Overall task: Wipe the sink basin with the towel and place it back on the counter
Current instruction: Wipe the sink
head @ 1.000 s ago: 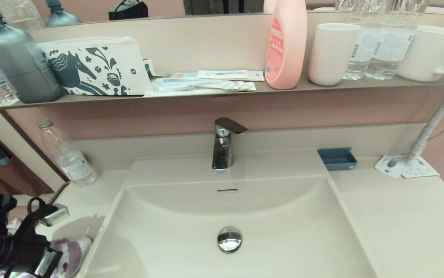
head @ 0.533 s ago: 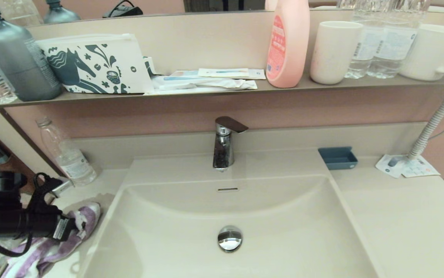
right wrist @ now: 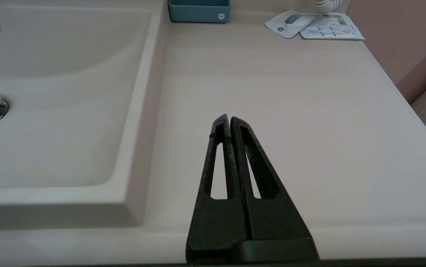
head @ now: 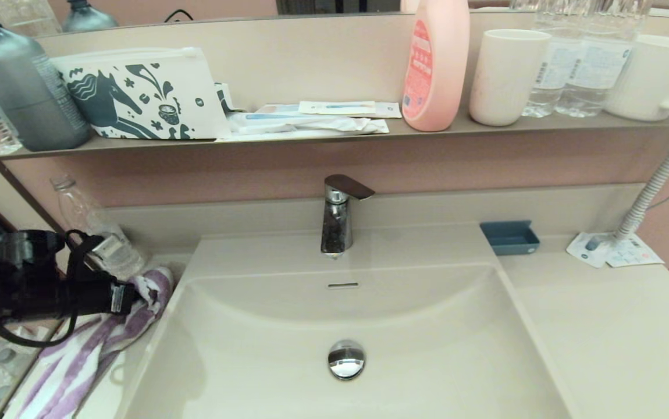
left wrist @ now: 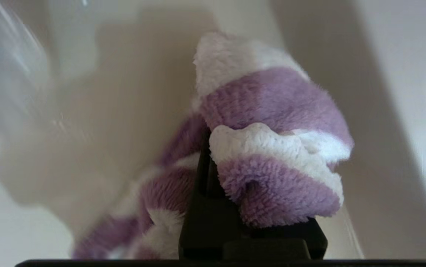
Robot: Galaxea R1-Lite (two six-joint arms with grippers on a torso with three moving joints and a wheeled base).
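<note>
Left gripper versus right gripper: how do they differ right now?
The left gripper is clamped on the striped towel, lifted beside the sink basin; the right gripper is shut on nothing. The left one shows at the basin's left edge in the head view, while the right appears only in its own wrist view, low over the bare counter to the basin's right. Both have black fingers.
</note>
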